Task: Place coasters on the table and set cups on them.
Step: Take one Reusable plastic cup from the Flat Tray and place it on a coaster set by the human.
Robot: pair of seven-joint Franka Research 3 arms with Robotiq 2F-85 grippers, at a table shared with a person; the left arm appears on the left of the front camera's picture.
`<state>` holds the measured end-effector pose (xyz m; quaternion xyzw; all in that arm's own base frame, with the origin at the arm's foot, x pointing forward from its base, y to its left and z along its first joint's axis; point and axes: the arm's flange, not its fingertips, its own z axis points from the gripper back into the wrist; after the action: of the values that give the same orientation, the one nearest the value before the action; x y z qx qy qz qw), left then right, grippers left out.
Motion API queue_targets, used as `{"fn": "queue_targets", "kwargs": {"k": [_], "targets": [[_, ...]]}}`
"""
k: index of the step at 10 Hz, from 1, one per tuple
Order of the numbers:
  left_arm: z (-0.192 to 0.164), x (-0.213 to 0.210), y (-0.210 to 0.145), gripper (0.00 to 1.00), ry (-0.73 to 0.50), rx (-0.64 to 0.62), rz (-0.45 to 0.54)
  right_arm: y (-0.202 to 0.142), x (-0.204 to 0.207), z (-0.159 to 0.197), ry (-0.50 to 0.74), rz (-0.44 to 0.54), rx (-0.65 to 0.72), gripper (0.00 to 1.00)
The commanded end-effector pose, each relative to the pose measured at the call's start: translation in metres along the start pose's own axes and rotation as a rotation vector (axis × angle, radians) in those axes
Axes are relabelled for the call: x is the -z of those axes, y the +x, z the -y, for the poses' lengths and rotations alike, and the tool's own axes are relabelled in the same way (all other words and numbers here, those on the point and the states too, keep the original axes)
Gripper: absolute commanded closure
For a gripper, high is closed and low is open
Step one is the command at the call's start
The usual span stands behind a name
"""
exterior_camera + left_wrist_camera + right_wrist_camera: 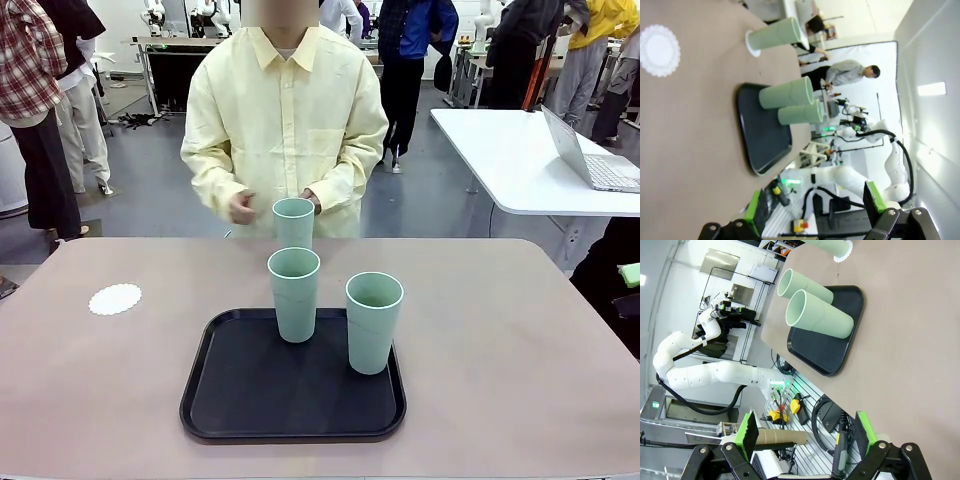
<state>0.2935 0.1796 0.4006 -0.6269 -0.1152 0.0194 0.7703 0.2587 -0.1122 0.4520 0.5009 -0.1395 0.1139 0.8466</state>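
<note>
The left end effector and right end effector stand open and empty. The far cup sits on a coaster near the desk's far edge. The left cup and right cup wait on the tray. The sound move is probably to grasp the left cup mid-body, lift it straight up, and centre it on the bare coaster.

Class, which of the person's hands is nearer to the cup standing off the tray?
The left hand, right beside the rim of the cup; the right hand is a little apart on the other side.
</note>
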Motion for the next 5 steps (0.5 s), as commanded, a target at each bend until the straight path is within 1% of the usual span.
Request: {"fn": "queue_targets", "kwargs": {"k": [1, 5], "targets": [[0.0004, -0.0009, -0.0024, 0.00, -0.015, 0.006, 0.007, 0.0031, 0.0006, 0.0007, 0.023, 0.017, -0.016, 0.00], [0.0004, -0.0009, -0.0024, 0.00, -0.015, 0.006, 0.007, 0.0031, 0.0006, 0.0007, 0.023, 0.017, -0.016, 0.00]]}}
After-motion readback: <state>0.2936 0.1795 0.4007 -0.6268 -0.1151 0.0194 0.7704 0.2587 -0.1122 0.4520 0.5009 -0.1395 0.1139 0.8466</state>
